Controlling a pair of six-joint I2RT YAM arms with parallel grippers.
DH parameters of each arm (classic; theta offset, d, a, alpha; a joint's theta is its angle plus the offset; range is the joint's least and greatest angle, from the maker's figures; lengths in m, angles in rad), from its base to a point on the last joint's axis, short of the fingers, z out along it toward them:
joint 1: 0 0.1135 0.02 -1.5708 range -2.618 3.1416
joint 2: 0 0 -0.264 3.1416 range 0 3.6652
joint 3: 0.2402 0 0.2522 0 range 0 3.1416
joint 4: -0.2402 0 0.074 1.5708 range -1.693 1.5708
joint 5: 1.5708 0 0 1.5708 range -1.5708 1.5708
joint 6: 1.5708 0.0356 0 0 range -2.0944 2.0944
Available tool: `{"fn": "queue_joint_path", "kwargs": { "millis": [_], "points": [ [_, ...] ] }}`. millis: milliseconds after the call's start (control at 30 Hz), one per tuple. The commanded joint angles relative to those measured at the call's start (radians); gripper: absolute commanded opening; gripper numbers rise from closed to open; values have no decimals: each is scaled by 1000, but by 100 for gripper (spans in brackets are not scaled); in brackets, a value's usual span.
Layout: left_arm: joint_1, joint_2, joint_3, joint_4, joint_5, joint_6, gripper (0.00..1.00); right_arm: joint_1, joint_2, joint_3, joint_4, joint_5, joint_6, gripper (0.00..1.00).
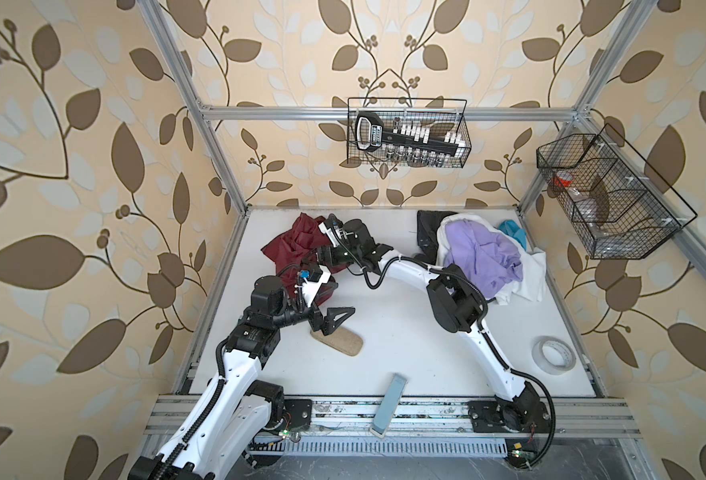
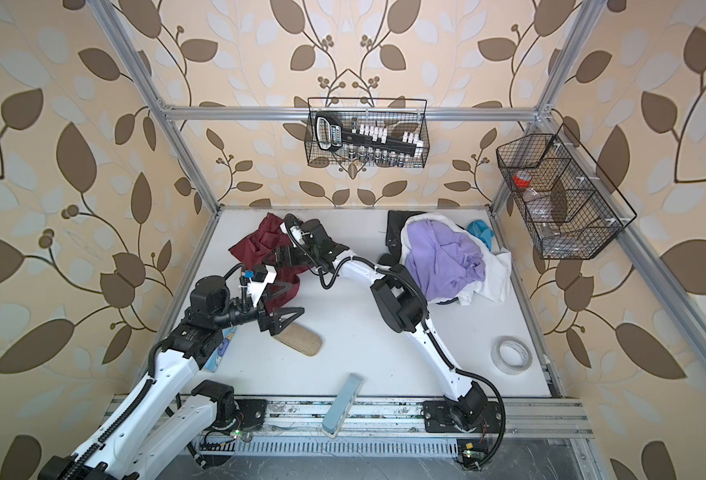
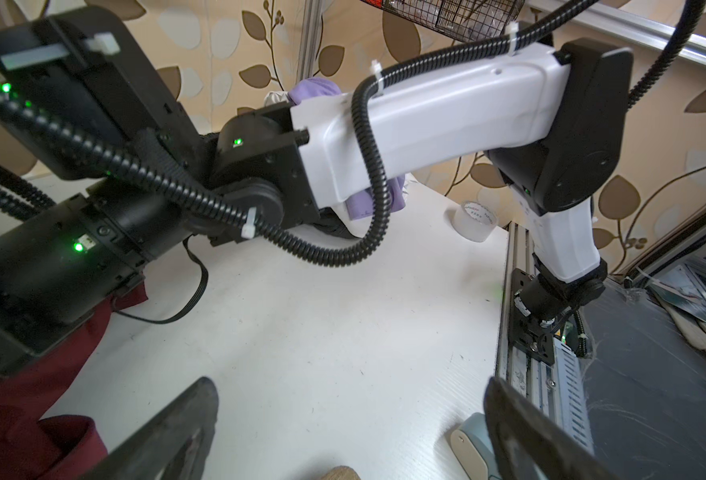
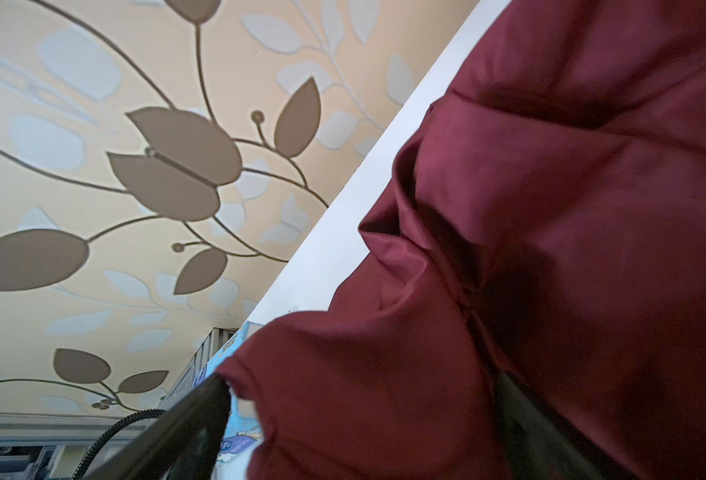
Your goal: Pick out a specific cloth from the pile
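The cloth [image 1: 297, 241] is found crumpled at the far left of the worktop [image 1: 384, 324], well apart from the pile [image 1: 484, 253]. The right tool [image 4: 361, 386], stretched across the middle, is spread with fabric bulging between its jaws; the left tool [image 3: 349, 390] is held spread and empty nearby.

Beige wallpaper [image 1: 284, 50] with brown leaves covers the walls inside a metal frame [image 1: 280, 111]. A wire basket [image 1: 353, 160] hangs at the back, another basket [image 1: 633, 245] beside the white tabletop [image 1: 384, 353].
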Motion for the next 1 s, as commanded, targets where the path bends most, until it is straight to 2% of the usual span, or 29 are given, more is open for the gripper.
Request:
{"fn": "queue_joint_path", "kwargs": {
  "millis": [0,233,433,600,700,767,867,967],
  "points": [
    [-11,-15,-12,34,6,11,99,-16,-76,-54,-116,55,-68,100],
    [-17,-16,-12,29,-2,13,99,-101,-331,-318,-191,133,-158,100],
    [-28,-8,-8,26,-8,15,99,-189,-691,-672,-223,260,-234,99],
    [-64,11,6,14,-59,12,99,-258,-1039,-949,-234,448,-295,100],
    [-84,25,21,-8,-186,-8,99,-338,-1217,-1084,-236,508,-292,100],
    [-89,30,23,-8,-338,-39,99,-395,-1309,-1164,-226,537,-300,100],
    [-89,36,13,9,-610,-90,99,-468,-1398,-1273,-186,626,-317,100],
    [-89,48,-18,41,-949,-136,99,-500,-1448,-1369,-116,815,-316,100]
  ]
}}
